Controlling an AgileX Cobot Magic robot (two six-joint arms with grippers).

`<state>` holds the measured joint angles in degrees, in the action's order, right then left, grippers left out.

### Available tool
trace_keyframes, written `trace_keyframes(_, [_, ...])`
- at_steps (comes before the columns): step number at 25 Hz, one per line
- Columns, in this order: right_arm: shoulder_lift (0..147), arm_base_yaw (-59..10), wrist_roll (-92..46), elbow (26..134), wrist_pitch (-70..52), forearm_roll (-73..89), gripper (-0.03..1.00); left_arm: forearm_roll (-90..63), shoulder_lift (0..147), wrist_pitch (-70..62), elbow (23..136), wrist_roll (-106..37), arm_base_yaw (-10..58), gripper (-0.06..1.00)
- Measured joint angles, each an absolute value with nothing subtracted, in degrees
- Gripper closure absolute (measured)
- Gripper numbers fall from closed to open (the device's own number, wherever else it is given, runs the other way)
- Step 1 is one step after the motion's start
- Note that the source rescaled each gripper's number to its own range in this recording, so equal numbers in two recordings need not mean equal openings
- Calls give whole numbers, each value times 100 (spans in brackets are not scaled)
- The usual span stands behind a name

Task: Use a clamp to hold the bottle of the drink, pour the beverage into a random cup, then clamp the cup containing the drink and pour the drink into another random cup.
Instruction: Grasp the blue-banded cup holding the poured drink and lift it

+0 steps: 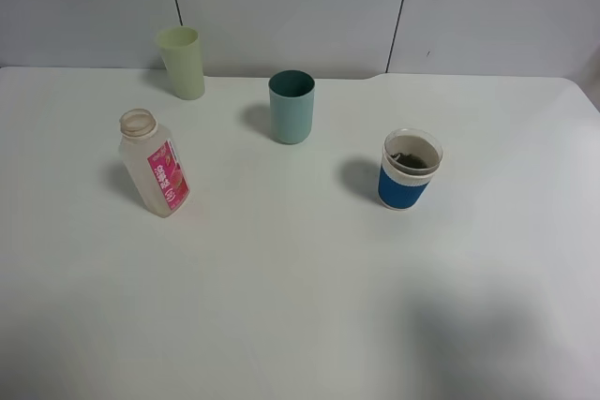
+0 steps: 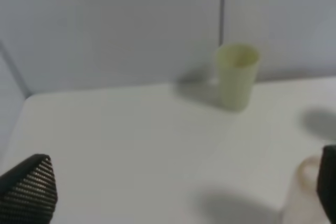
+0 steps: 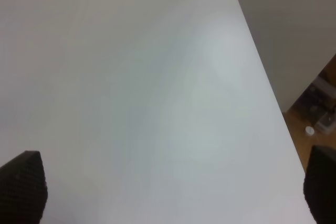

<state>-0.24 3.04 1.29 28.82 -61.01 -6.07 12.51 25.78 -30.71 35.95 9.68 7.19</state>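
Left gripper point(image 2: 176, 192) and right gripper point(image 3: 170, 190), fingers wide apart, over white tabletop point(image 1: 300, 306).
The small clear pink-labelled plastic bottle point(image 1: 155, 164) stands uncapped toward the left edge; the plain teal tumbler point(image 1: 292, 107) near the far edge; the blue-sleeved clear cup point(image 1: 410, 169), with a little dark brown liquid point(image 1: 410, 151), toward the right edge; a pale yellow-green cup point(image 1: 182, 62) at the far edge.

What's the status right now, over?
Left gripper, right gripper open, empty. Bottle standing, uncapped, ungripped. Blue-sleeved cup shows dark liquid inside. Teal cup farther back, not blocking.
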Motion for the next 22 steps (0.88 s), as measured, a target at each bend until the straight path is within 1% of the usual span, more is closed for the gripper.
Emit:
trace_keyframes(5, [-24,304,129,2882,-6101,-607,-3,1435,2197,-4123,3858,968,719,-6])
trace_keyframes(16, [-24,304,129,2882,-6101,-607,-3,1610,1594,-4831,3876,1463,693,-6])
trace_keyframes(19, [-24,304,129,2882,-6101,-607,-3,1636,1476,-4866,3902,1473,408,-6])
trace_keyframes(22, [-24,304,129,2882,-6101,-607,-3,1636,1395,-4938,4013,1386,-88,-6])
